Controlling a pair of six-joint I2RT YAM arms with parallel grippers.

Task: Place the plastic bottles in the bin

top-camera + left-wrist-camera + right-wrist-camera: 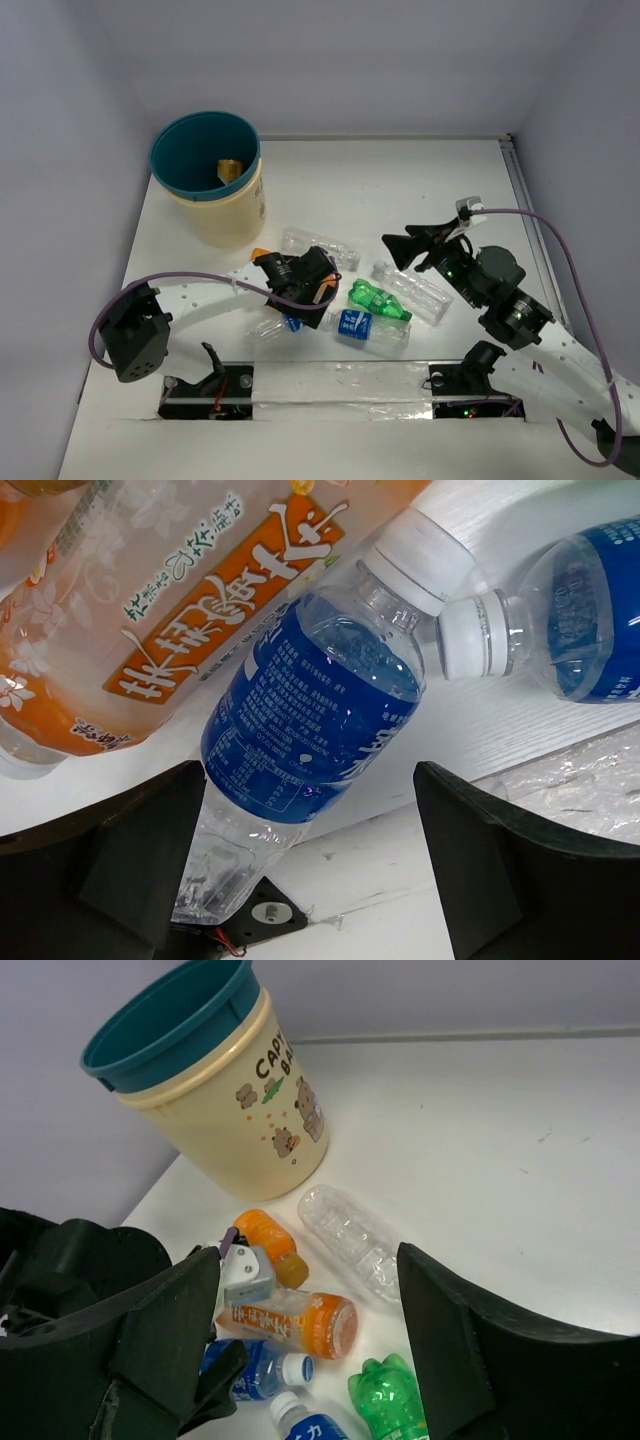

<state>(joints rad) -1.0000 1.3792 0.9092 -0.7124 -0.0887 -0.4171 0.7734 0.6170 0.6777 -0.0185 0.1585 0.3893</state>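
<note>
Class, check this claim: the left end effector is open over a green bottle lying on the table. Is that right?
No, the colour is wrong. The left end effector is open over a blue-label bottle lying on the table; the left wrist view shows it.

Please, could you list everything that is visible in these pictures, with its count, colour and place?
bin: one, teal inside, cream outside, far left of the table
amber thing: one, inside the bin, kind unclear
orange bottles: two, lying by the left gripper
blue-label bottles: two, clear, near edge
green bottle: one, middle
clear bottles: two, one near the bin, one right of the green bottle
table: one, white
purple cables: two, one on each arm
left gripper: open, fingers either side of one blue-label bottle
right gripper: open, empty
</note>
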